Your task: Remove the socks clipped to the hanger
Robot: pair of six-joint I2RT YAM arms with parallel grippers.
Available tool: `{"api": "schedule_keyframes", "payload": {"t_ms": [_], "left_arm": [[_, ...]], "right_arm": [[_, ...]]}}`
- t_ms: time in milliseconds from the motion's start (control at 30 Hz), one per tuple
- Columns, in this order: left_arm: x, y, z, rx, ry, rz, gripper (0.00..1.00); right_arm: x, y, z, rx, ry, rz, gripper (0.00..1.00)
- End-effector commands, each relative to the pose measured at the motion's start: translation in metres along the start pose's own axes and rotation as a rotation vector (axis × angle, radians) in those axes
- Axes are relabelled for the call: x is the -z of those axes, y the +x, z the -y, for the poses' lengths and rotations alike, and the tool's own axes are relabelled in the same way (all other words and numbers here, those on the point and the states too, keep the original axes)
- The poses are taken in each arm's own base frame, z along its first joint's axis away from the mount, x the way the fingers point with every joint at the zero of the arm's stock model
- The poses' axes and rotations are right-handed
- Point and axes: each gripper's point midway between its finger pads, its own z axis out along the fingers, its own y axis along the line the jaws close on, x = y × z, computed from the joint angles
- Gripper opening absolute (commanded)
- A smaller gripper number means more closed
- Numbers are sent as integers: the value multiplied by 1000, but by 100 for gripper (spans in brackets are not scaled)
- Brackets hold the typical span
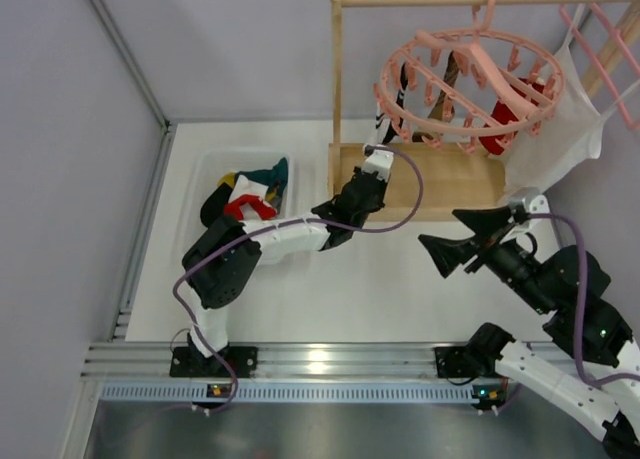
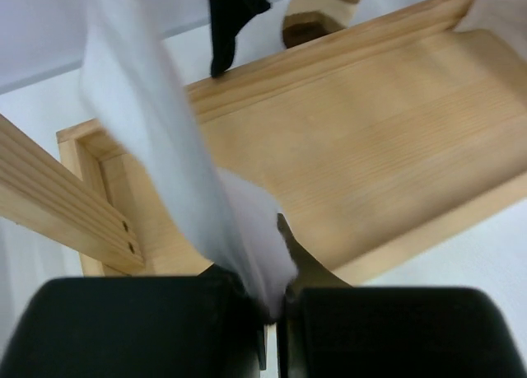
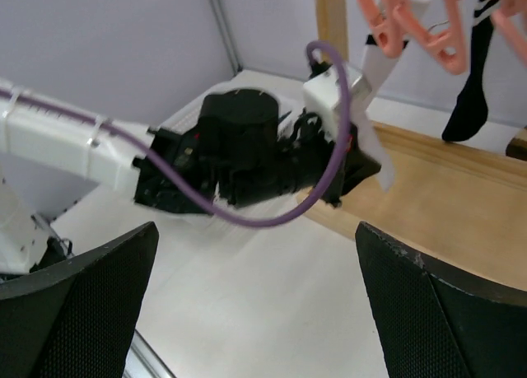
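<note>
The round pink hanger (image 1: 470, 74) hangs by its hook from the wooden rod. Clipped to it are a red sock (image 1: 508, 119), a black striped sock (image 1: 402, 87) and a brown striped sock (image 1: 446, 84). My left gripper (image 1: 377, 149) is shut on the lower end of a white sock (image 2: 165, 139), which still runs up to a pink clip (image 3: 383, 20). The sock is pinched between the fingers (image 2: 206, 329). The black sock (image 2: 230, 16) and brown sock (image 2: 317, 11) dangle beyond. My right gripper (image 1: 455, 234) is open and empty, high over the table (image 3: 257, 230).
The wooden stand's base (image 1: 440, 184) lies under the hanger, its post (image 1: 337, 69) to the left. A clear bin (image 1: 215, 169) at the left holds several loose socks. A large white cloth (image 1: 560, 139) and a straight pink rack (image 1: 600, 39) hang at the right.
</note>
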Motion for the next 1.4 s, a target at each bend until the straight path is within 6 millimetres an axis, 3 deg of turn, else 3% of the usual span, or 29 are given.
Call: {"api": "schedule_keyframes", "payload": {"t_ms": [0, 67, 133, 167, 333, 433, 533, 600, 633, 700, 933, 1100, 1367], "left_arm": [[39, -43, 33, 47, 9, 119, 0], [55, -43, 57, 38, 44, 122, 0], [65, -43, 67, 29, 30, 127, 0], [73, -41, 83, 9, 53, 129, 0], [95, -43, 122, -28, 78, 145, 0], [106, -41, 144, -59, 97, 152, 0], [118, -38, 167, -132, 111, 161, 0], [122, -39, 170, -162, 78, 167, 0], [123, -38, 176, -176, 72, 170, 0], [131, -36, 186, -210, 79, 174, 0], [133, -34, 207, -301, 88, 187, 0], [127, -24, 229, -414, 103, 195, 0], [126, -40, 248, -450, 124, 234, 0]], "right_arm": [[15, -55, 14, -84, 118, 161, 99], [19, -65, 15, -95, 130, 178, 99], [20, -67, 15, -93, 136, 163, 99], [20, -74, 11, -94, 126, 160, 99], [20, -91, 5, -60, 111, 125, 99], [16, -102, 4, -41, 123, 111, 98], [-4, -97, 15, -3, 195, 31, 95], [-11, -90, 22, 27, 238, -30, 91], [-12, -96, 24, 34, 255, -33, 89], [-25, -81, 35, 63, 323, -125, 87], [-52, -76, 57, 125, 479, -242, 76], [-54, -81, 80, 207, 668, -302, 70], [-42, -78, 109, 411, 994, -372, 70]]}}
